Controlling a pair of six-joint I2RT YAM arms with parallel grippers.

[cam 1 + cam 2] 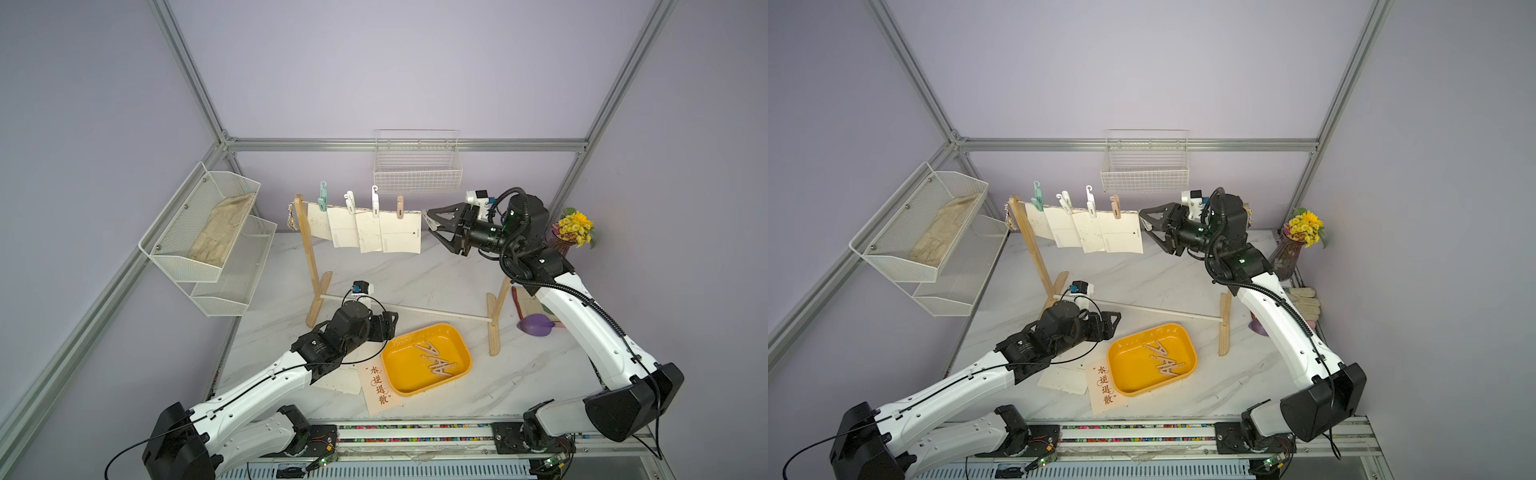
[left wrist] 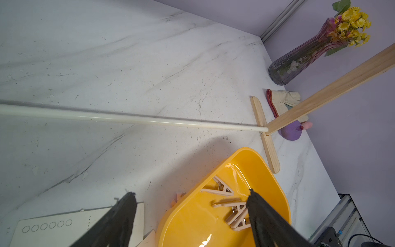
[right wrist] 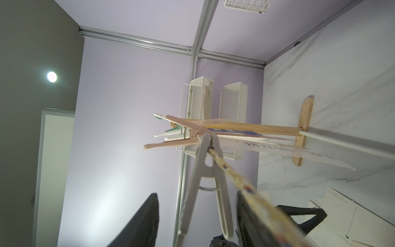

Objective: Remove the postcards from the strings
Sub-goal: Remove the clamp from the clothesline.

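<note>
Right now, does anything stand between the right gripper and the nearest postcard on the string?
Yes: a white clothespin clipped on the string sits inside the open right gripper, beside the rightmost postcard's edge. A pink clothespin also pins that postcard. Nothing else shows.

The left arm point(image 1: 249, 386) reaches low from 7 o'clock, its left gripper point(image 1: 390, 325) aimed toward 3 o'clock, jaws spread and empty. The right arm point(image 1: 582, 316) rises from 5 o'clock, its right gripper point(image 1: 432, 224) raised, pointing to 9 o'clock, jaws apart.
</note>
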